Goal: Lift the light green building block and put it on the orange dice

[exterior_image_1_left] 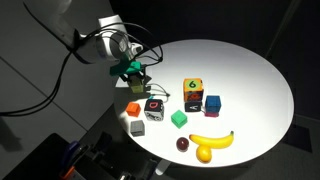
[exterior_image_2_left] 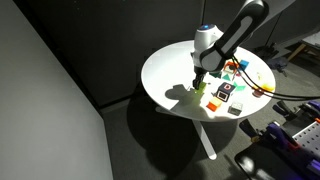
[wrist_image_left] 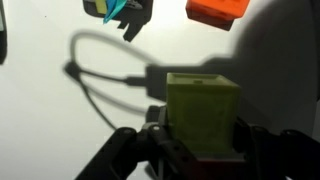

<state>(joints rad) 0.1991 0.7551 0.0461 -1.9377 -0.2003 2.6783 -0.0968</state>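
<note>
The light green building block (wrist_image_left: 202, 115) sits between my fingers; my gripper (wrist_image_left: 202, 138) is shut on it. In both exterior views my gripper (exterior_image_1_left: 134, 74) (exterior_image_2_left: 200, 84) hangs a little above the white round table (exterior_image_1_left: 250, 70), near its edge, and casts a shadow on it. The orange dice (exterior_image_1_left: 192, 89), with a yellow face showing a "6", stands nearer the table's middle, well apart from my gripper. The block's upper part is hidden by the fingers.
Near the dice are a blue cube (exterior_image_1_left: 212, 102), a bright green cube (exterior_image_1_left: 179, 118), a black-and-white dice (exterior_image_1_left: 153, 106), a small orange piece (exterior_image_1_left: 133, 108) (wrist_image_left: 217, 9) and a grey piece (exterior_image_1_left: 137, 127). A banana (exterior_image_1_left: 212, 140) and a dark ball (exterior_image_1_left: 183, 144) lie at the table's edge.
</note>
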